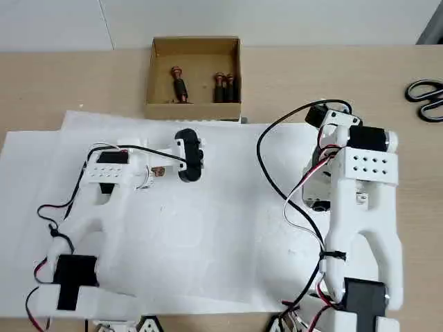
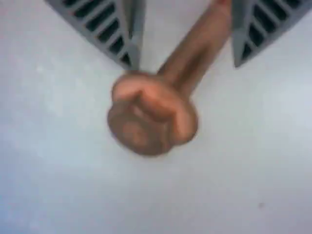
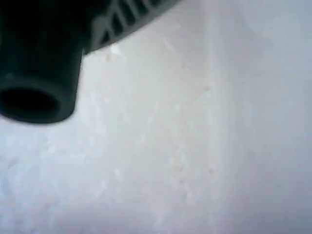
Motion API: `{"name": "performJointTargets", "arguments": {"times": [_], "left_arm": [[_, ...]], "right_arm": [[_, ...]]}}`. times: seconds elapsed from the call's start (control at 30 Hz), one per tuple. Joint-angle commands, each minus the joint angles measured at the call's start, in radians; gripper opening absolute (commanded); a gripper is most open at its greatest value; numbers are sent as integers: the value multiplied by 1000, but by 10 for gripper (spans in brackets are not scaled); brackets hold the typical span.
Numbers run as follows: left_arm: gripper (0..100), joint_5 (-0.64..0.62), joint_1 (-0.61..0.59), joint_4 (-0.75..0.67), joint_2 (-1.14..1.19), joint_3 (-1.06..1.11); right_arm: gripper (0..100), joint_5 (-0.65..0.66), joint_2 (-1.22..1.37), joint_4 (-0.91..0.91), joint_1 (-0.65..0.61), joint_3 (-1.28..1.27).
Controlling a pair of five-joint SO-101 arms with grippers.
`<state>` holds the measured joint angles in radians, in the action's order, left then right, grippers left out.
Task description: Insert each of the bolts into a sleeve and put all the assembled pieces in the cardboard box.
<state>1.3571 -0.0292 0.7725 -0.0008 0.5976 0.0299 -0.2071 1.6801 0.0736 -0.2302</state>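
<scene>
the left tool is open around the shank of a bolt, not yet pinching it, and the head lies past the tips, on the paper. the right tool seems, as far as the close view lets me judge, clamped on a black sleeve, its open bore clear of the jaws. the sleeve lies well off to the bolt's right across the paper, so the move after the grip likely calls for lining up the two long axes, shank to bore. the box, holding finished pieces, sits nearer the left arm.
</scene>
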Motion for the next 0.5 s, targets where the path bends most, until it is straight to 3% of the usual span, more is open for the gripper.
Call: {"name": "performJointTargets", "arguments": {"times": [0.0, 0.37, 0.47], "left_arm": [[122, 394, 12, -37, 29, -53], [121, 342, 18, -34, 209, -199], [71, 342, 20, -32, 235, -197]], "right_arm": [[3, -2, -41, 2, 5, 11], [3, -2, -45, 8, 5, 11], [3, -2, -47, 8, 5, 12]]}}
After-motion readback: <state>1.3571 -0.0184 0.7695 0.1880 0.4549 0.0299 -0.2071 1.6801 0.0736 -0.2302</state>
